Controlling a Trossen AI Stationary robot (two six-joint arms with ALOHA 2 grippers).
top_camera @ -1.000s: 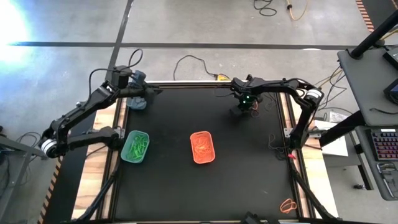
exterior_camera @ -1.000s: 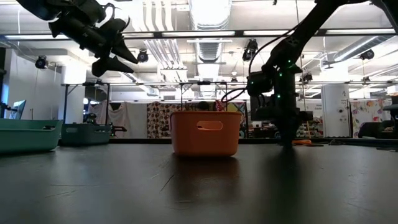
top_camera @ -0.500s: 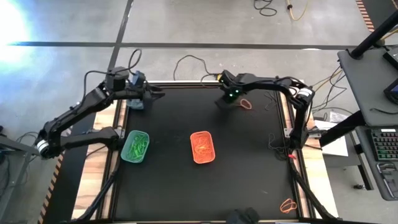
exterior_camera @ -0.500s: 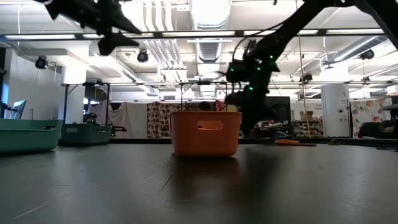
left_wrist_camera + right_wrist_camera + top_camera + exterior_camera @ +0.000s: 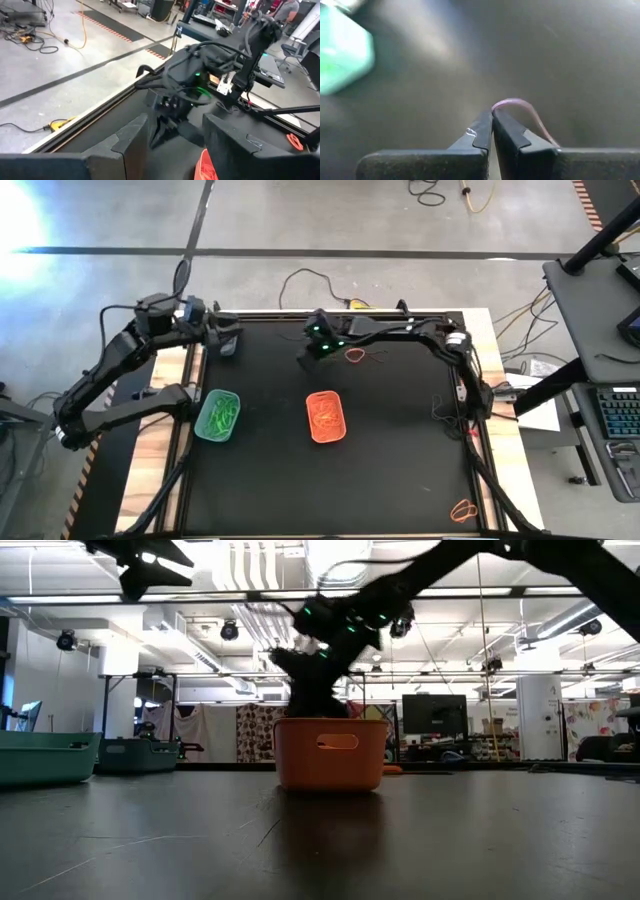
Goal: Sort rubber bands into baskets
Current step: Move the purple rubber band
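Observation:
My right gripper (image 5: pixel 307 359) reaches across the far half of the table, raised above it and shut on a thin pale reddish rubber band (image 5: pixel 522 107). In the low view it (image 5: pixel 305 680) shows behind the orange basket (image 5: pixel 326 416). The orange basket holds orange bands. The light teal-green basket (image 5: pixel 218 416) holds green bands. The dark grey-teal basket (image 5: pixel 140 755) stands at the far left corner. My left gripper (image 5: pixel 175 145) hangs high over that corner, open and holding nothing. An orange band (image 5: pixel 355 355) lies flat on the table near my right arm. My right gripper pinches the rubber band between its two fingertips (image 5: pixel 485 125), at one point of the loop (image 5: pixel 495 106). The fingers slant down toward the table. The rest of the loop arcs free beside the fingers, clear of the table.
A dark thin loop (image 5: pixel 377 361) lies by the orange band. Another orange band (image 5: pixel 463 509) lies on the black table top near its near right corner. Cables trail beyond the far edge (image 5: pixel 300 280) and along the right side (image 5: pixel 445 405).
My right gripper has swung from the far right part of the table toward its left and risen, staying shut on the band, and has tipped less steeply down. My left gripper has risen and drawn back toward the far left corner.

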